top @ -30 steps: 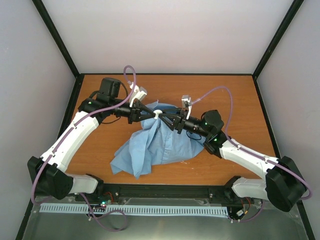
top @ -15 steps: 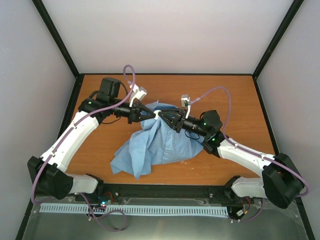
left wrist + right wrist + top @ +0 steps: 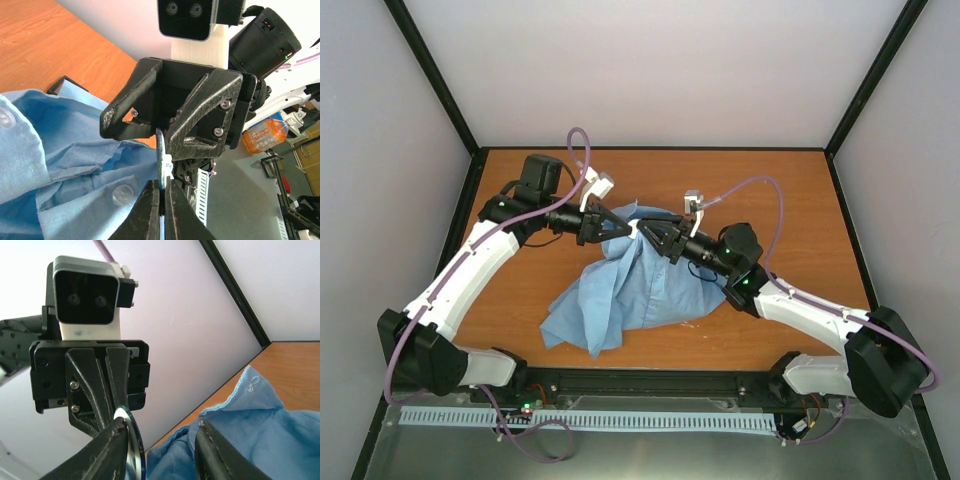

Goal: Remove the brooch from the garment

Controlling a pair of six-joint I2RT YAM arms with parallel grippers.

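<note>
Light blue cloth of the shirt (image 3: 630, 290) hangs in a peak above the table (image 3: 790, 200), gathered at the spot where the two arms meet nose to nose. The brooch (image 3: 161, 152) sits right at that peak, seen edge-on as a thin dark disc with a small white piece on one face. The left gripper (image 3: 161, 195) has its fingers pressed together on the disc's rim, with shirt fabric bunched just beside them. The right gripper (image 3: 160, 429) has its fingers apart; one touches the disc's face and the other stands clear of it. Whether the pin passes through the fabric here cannot be told. The step in hand looks to be the right arm taking hold of the brooch or its backing to part it from the shirt. To do it well, the right fingers should centre on the disc so both meet it, and close on it alone without catching a fold or the clear button (image 3: 122, 195) nearby. The left grip should be firm while the pull runs straight along the pin, slowly, since thin cloth could tear or the small disc slip free.
</note>
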